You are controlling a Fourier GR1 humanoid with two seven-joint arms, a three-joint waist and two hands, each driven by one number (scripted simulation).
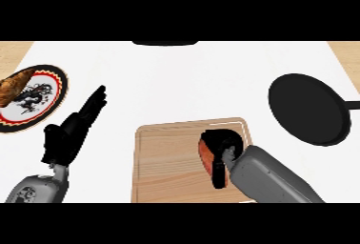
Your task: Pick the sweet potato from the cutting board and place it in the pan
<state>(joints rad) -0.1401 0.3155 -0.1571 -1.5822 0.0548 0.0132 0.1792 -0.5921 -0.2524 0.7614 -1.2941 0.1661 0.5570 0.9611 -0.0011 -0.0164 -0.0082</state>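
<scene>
At the 9 o'clock edge of the white counter [175, 81] sits a round plate [51, 106] with a black rim, an orange-and-white zigzag band and a white centre carrying a black dragon-like figure. A brown food item [11, 85] lies on its 11 o'clock portion, cut off by the view's edge. Just beside the plate, toward 4 o'clock, the left hand [69, 132] is open. Its black fingers are straight and held together, pointing toward 1 o'clock, and it is clear of all objects. The grey left forearm [34, 189] enters from the lower edge. A dark oval object [165, 43] is partly visible at 12 o'clock. Below centre lies the rectangular light-wood cutting board [167, 159], with its long sides running 12 to 6 o'clock. The orange-red sweet potato [208, 155] is located over the board's right half. Only a narrow strip of it is exposed, and its long axis runs approximately 12 to 6 o'clock. Whether it rests on the board or is raised cannot be determined. The right hand [226, 143] is closed around it from the 3 o'clock side, with the fingers curled over its top. The grey right forearm [273, 178] slants in from 5 o'clock. The round black pan [308, 108] stands at 2 o'clock from the board, apart from it, with its handle extending toward 3 o'clock.
</scene>
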